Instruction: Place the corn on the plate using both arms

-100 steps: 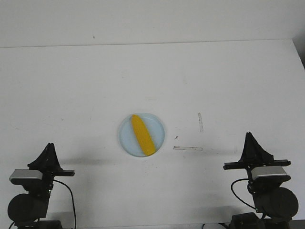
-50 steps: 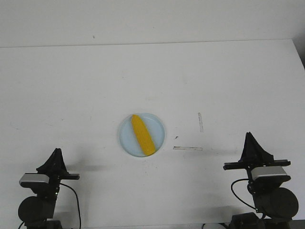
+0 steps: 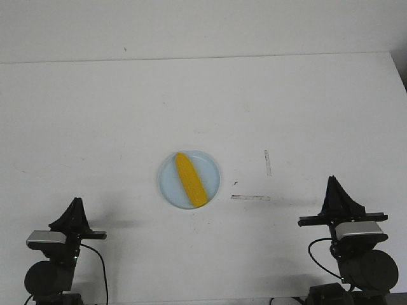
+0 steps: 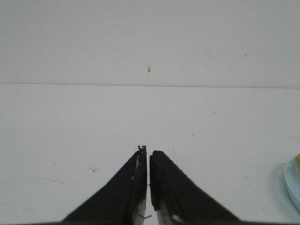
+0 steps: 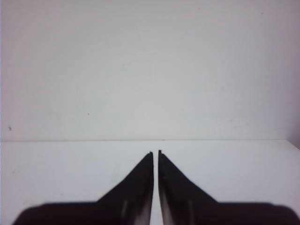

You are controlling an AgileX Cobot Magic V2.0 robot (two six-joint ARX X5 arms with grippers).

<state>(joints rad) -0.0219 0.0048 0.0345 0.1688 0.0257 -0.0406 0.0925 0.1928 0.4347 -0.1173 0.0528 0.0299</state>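
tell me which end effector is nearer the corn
Left, narrowly. The left end effector sits near-left of the corn; the right end effector sits farther off to its right.

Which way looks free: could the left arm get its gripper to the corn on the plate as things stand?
Probably yes. Bare table lies between the left gripper and the corn on the plate; its jaws are shut and would need opening.

A white table [image 3: 95, 114] bears two short tape strips [image 3: 250, 197].
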